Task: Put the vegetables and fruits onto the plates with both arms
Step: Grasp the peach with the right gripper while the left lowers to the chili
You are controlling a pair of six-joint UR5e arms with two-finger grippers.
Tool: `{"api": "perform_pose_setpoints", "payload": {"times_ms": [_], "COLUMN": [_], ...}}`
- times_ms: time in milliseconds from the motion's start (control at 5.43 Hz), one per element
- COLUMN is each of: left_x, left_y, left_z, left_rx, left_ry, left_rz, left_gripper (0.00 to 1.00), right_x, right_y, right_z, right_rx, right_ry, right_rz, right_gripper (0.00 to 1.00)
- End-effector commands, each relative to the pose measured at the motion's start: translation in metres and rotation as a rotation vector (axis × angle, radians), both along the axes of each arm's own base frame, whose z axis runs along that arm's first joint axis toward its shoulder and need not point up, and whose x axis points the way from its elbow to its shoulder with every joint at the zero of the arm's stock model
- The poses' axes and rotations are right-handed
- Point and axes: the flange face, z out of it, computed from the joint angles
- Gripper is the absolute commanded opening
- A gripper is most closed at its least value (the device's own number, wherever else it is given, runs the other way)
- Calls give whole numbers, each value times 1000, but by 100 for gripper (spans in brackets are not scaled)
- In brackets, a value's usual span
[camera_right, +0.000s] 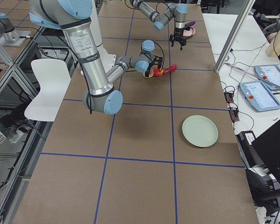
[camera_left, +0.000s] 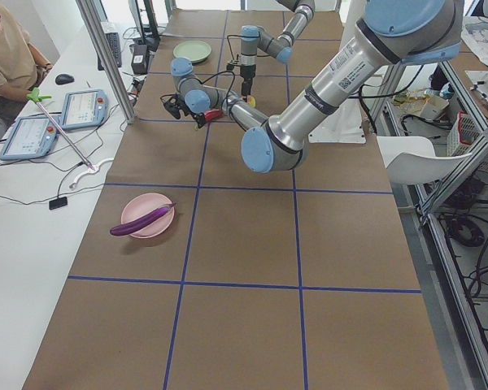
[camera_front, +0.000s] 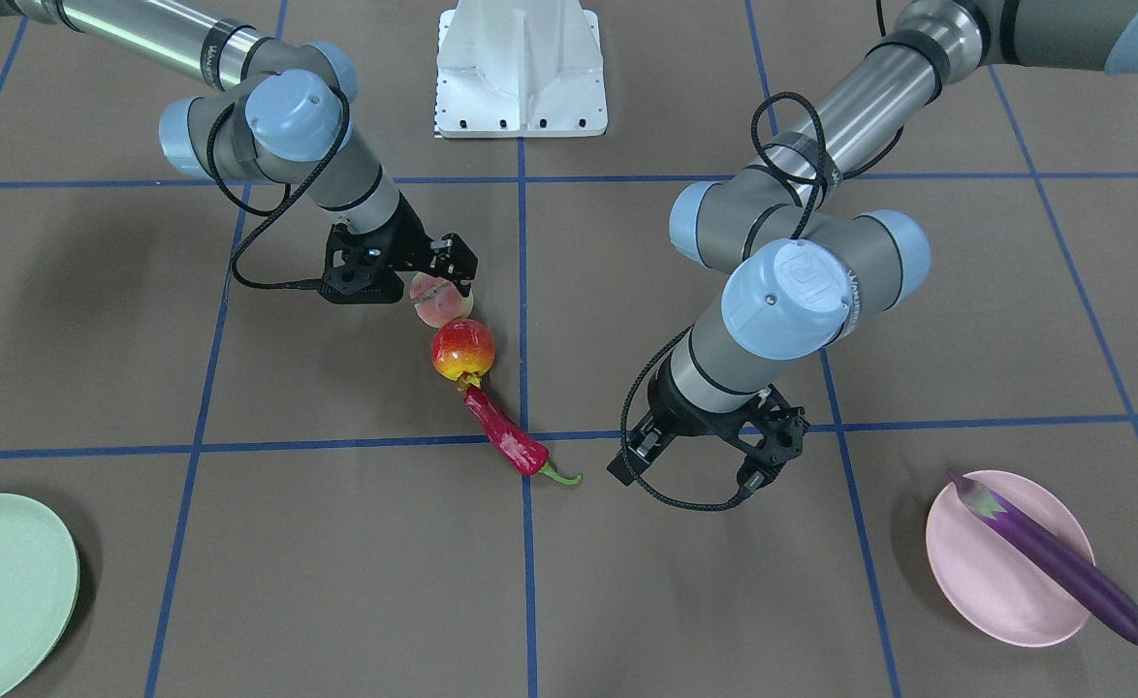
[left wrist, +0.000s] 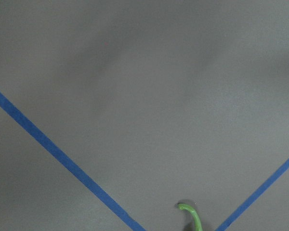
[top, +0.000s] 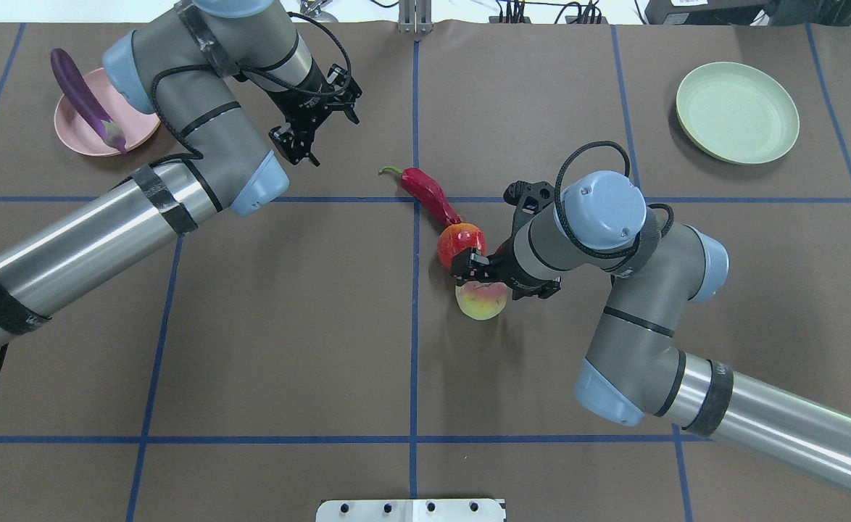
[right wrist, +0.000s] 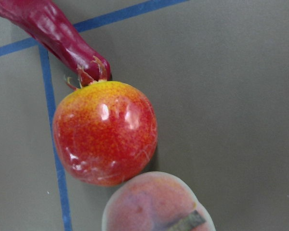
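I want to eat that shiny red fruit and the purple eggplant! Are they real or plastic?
The red-and-yellow fruit looks like glossy plastic: sharp bright glints on very even skin. The eggplant looks plastic too: smooth, uniformly shiny purple. Probably toys, though pictures alone cannot prove it.

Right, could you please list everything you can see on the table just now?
Pink plate: one, pale pink, far corner on the robot's left.
Eggplant: one, purple, across the Pink plate, end overhanging.
Green plate: one, pale green, far corner on the robot's right, nothing on it.
Peach: one, pink-green, mid-table, robot-side end of a row.
Round fruit: one, red-yellow, middle of that row.
Chili: one, dark red, far end, tip at the Round fruit's crown.
Base block: one, white, robot's edge.
Left claw: black, open, above bare table beside the Chili's stem.
Right claw: black, down on the Peach; grip unclear.
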Motion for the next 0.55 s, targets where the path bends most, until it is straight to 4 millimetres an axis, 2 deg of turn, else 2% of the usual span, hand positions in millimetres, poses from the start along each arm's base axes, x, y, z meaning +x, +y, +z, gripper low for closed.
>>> {"api": "perform_pose_setpoints", "payload": {"times_ms": [0, 184, 368], "left_x": [1, 1, 4], "left_y": [0, 0, 2], "left_z": [0, -2, -5], "left_rx": [1, 2, 1], "left_ry": [1, 2, 5], "left_rz": [1, 1, 5], "left_gripper": [100, 100, 100], "right_x": [-4, -6, -7], "right_y": [-1, 2, 2], "right_z": [5, 6, 5], "right_rx": [-2, -2, -4], "right_ry": [4, 5, 3], "right_rz": [-1, -7, -7], "right_gripper": [100, 100, 93]}}
